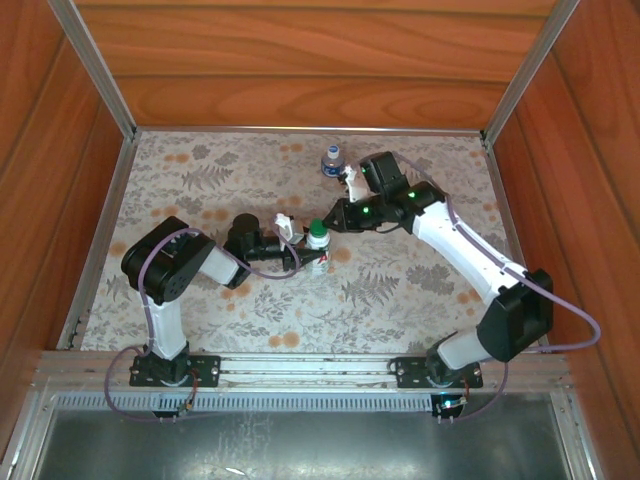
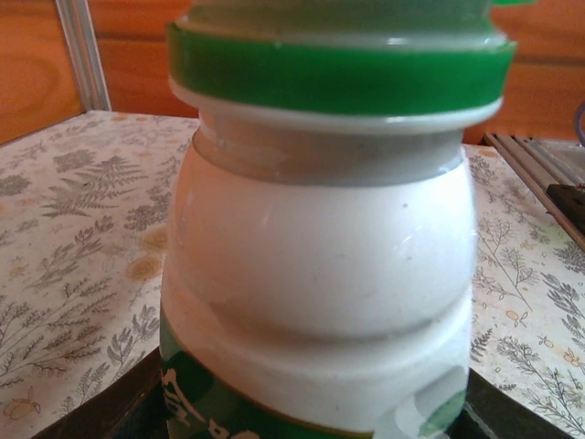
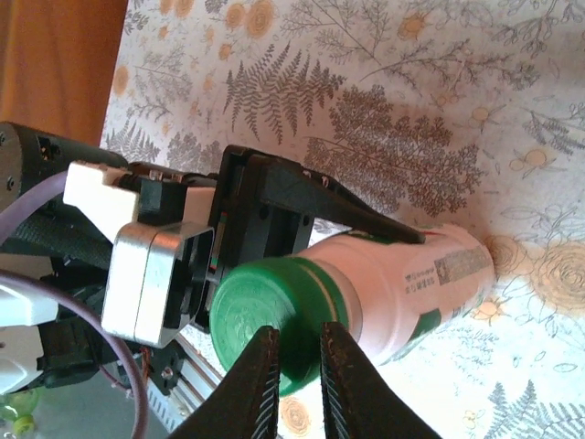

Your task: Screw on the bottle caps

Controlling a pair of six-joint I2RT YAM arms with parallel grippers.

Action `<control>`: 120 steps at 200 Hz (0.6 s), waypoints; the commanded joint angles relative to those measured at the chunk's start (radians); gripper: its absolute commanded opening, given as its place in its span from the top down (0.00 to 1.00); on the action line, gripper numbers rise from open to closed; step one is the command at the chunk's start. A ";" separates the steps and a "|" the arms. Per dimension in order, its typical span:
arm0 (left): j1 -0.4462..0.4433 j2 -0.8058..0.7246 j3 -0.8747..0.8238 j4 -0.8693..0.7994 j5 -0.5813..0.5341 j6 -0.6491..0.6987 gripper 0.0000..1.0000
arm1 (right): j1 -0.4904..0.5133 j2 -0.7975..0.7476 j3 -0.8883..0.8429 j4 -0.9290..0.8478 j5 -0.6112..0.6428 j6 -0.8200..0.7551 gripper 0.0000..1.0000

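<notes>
The white bottle [image 1: 320,256] stands upright near the table's middle, with my left gripper [image 1: 305,250] shut on its body. The dark green cap [image 1: 317,236] sits on its neck, seen close in the left wrist view as a green band [image 2: 338,78] above the white shoulder [image 2: 320,247]. My right gripper [image 1: 333,220] hovers at the cap's far right side. Its fingers [image 3: 265,375] stand almost together in front of the green cap [image 3: 265,311], holding nothing. The clear bottle [image 1: 331,166] stands behind with the blue cap [image 1: 333,153] on top.
Wooden walls and metal rails [image 1: 95,80] close in the fern-patterned table [image 1: 420,290] on three sides. The left gripper's black finger [image 3: 320,197] runs along the white bottle [image 3: 411,274]. Open tabletop lies to the left and right front.
</notes>
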 commanded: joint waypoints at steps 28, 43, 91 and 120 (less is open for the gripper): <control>0.005 0.018 0.009 -0.018 0.004 -0.014 0.47 | 0.026 -0.081 -0.063 -0.021 -0.046 0.011 0.80; 0.004 0.009 0.002 -0.018 0.003 -0.002 0.47 | 0.027 -0.101 -0.049 -0.047 -0.003 -0.049 0.74; -0.001 -0.078 -0.030 -0.020 0.011 -0.016 0.47 | 0.056 -0.171 0.037 -0.203 0.130 -0.447 0.37; -0.006 -0.136 -0.041 -0.045 0.048 -0.028 0.47 | 0.082 -0.181 0.113 -0.302 0.125 -0.664 0.23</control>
